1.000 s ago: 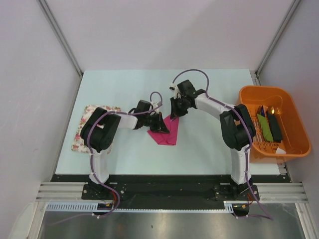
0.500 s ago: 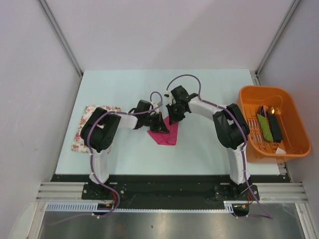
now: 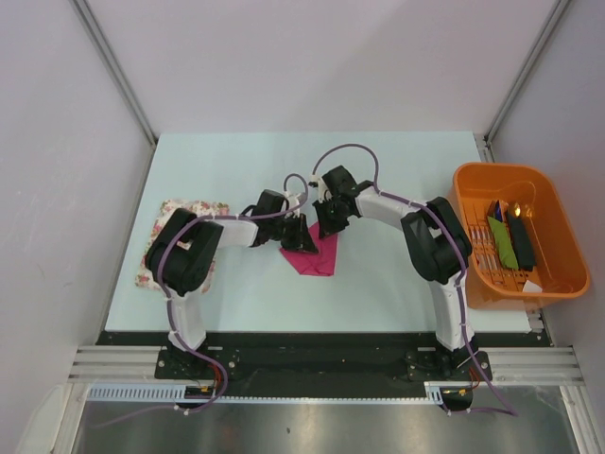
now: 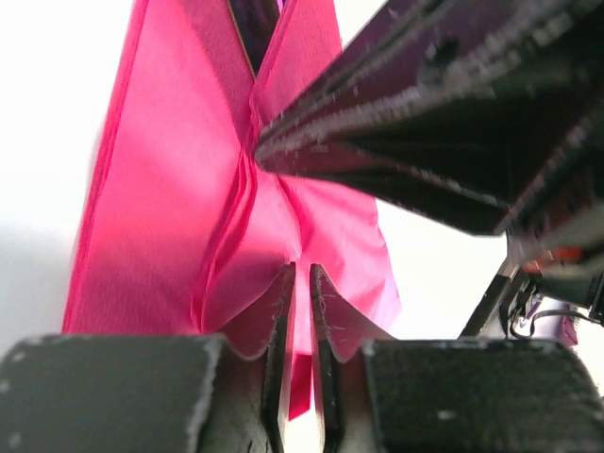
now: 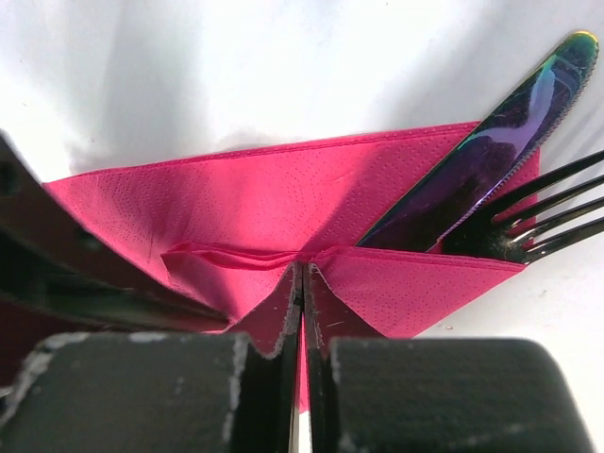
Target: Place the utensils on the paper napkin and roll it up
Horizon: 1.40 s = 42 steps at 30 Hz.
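Observation:
The magenta-pink paper napkin (image 3: 319, 255) lies mid-table, its far part folded up. My left gripper (image 3: 301, 232) is slightly open over the napkin (image 4: 189, 208). My right gripper (image 3: 325, 227) is shut on the napkin's edge (image 5: 283, 203) right beside it; its fingers (image 4: 425, 132) cross the left wrist view. A dark iridescent purple knife (image 5: 481, 151) and a dark fork (image 5: 528, 212) stick out from under the napkin's fold in the right wrist view. They are hidden in the top view.
A floral-print cloth mat (image 3: 161, 241) lies at the left table edge under the left arm. An orange tub (image 3: 553, 203) with green, black and other items stands at the right edge.
My right arm has lowered its gripper close beside the left gripper over the napkin's far edge. The left gripper and the napkin have hardly moved.

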Available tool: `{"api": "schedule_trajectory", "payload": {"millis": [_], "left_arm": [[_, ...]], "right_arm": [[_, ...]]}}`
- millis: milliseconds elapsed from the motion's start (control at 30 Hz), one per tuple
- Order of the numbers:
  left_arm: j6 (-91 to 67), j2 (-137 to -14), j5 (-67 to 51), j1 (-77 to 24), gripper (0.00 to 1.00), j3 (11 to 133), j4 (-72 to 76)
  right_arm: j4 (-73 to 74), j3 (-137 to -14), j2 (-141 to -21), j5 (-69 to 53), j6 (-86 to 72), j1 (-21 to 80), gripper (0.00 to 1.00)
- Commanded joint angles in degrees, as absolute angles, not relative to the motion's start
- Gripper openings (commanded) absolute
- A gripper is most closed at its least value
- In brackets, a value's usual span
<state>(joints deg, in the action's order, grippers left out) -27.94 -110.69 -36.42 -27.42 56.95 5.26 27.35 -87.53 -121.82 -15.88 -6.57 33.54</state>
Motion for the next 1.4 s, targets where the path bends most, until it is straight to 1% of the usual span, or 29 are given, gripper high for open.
{"api": "schedule_trajectory", "payload": {"millis": [0, 33, 100, 267, 367, 400, 500, 667, 767, 800, 933, 1167, 1367], "left_arm": [[-26.01, -105.04, -35.42, -27.77, 0.17, 55.37, 4.83], [-26.1, -104.77, -35.94, -27.95, 0.2, 55.28, 5.44], [-25.32, -104.5, -35.95, -28.91, 0.21, 55.54, 5.54], [-25.14, -106.43, -36.13, -30.67, 0.2, 55.55, 6.51], [-26.19, -109.15, -34.99, -30.59, 0.15, 54.5, 5.71], [-26.71, -109.6, -34.72, -30.06, 0.12, 53.97, 6.23], [-28.03, -111.79, -34.98, -29.01, 0.07, 52.3, 7.03], [-29.26, -114.95, -36.04, -28.92, 0.03, 50.8, 8.35], [-28.92, -115.49, -35.6, -28.74, 0.01, 50.36, 8.18], [-28.66, -115.49, -35.42, -28.74, 0.01, 50.45, 7.74], [-28.21, -115.4, -34.89, -28.39, 0.0, 50.45, 6.51], [-27.6, -114.96, -34.8, -28.39, 0.0, 51.85, 5.19], [-27.42, -114.61, -34.63, -28.39, 0.0, 52.03, 5.19]], "right_arm": [[28.57, -83.32, -126.56, -11.34, -3.25, 33.75, 0.01], [28.74, -83.23, -126.48, -11.42, -3.16, 33.66, 0.01], [28.65, -82.62, -126.12, -12.21, -3.25, 33.4, 0.01], [28.65, -82.53, -124.81, -13.53, -3.78, 33.22, 0.01], [29.0, -83.14, -124.02, -14.32, -4.13, 32.78, 0.01], [29.0, -83.58, -123.84, -14.59, -4.04, 32.61, 0.02], [29.0, -84.28, -123.31, -15.03, -3.87, 32.52, 0.02], [29.88, -85.43, -123.84, -15.38, -3.43, 32.43, 0.03], [30.23, -87.01, -122.79, -17.92, -4.3, 31.99, 0.07], [30.5, -87.62, -121.65, -18.8, -4.83, 31.73, 0.09], [32.16, -92.53, -118.75, -23.38, -7.38, 30.85, 0.15], [34.71, -92.82, -118.21, -21.18, -5.19, 31.73, 0.13], [32.52, -91.06, -119.96, -21.01, -5.36, 31.99, 0.11]]}}
